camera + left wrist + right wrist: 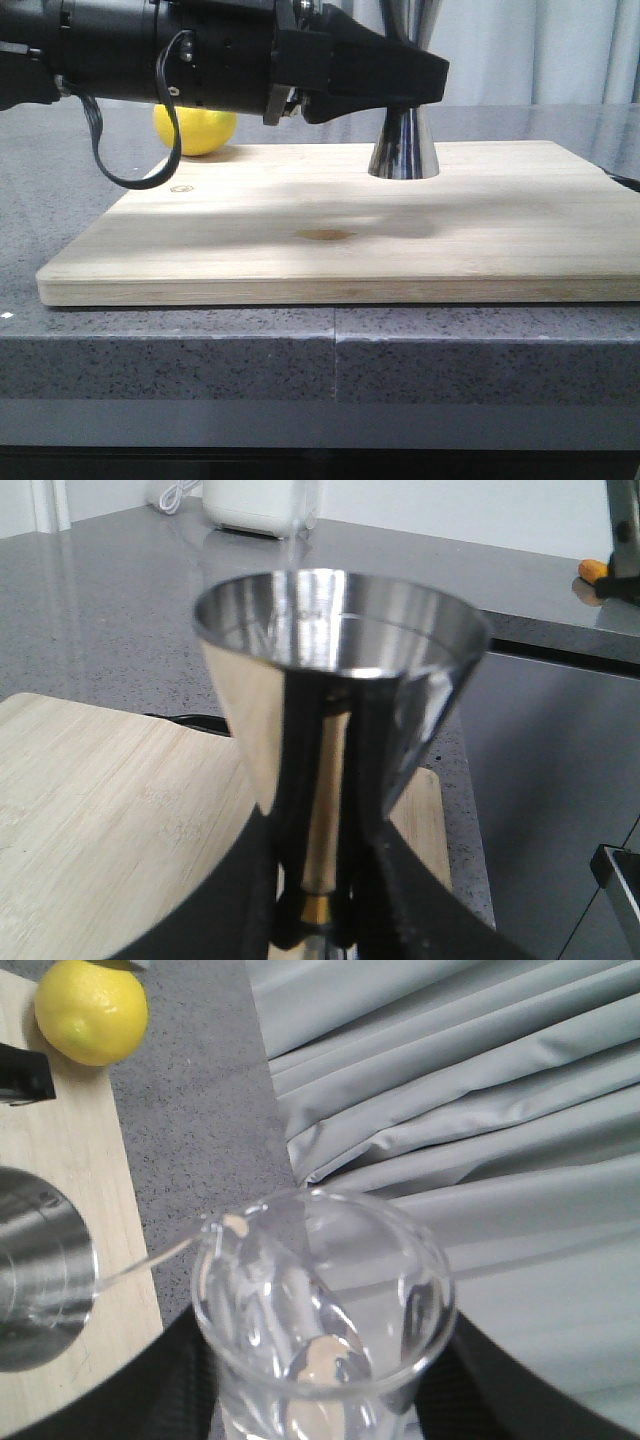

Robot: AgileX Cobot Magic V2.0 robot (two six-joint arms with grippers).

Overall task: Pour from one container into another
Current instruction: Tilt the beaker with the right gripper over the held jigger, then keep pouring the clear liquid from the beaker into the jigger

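Beaker (325,1310) is tilting in the clamped right gripper (320,1400), lip streaming toward the jigger (405,140) held above the board (350,230), left gripper (400,75) pinching its waist.

No legible text or markings.

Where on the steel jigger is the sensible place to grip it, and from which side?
At the narrow waist with the gold band, from the side: the jigger is upright and both cones flare away, so the pinch cannot slip. The left gripper is there.
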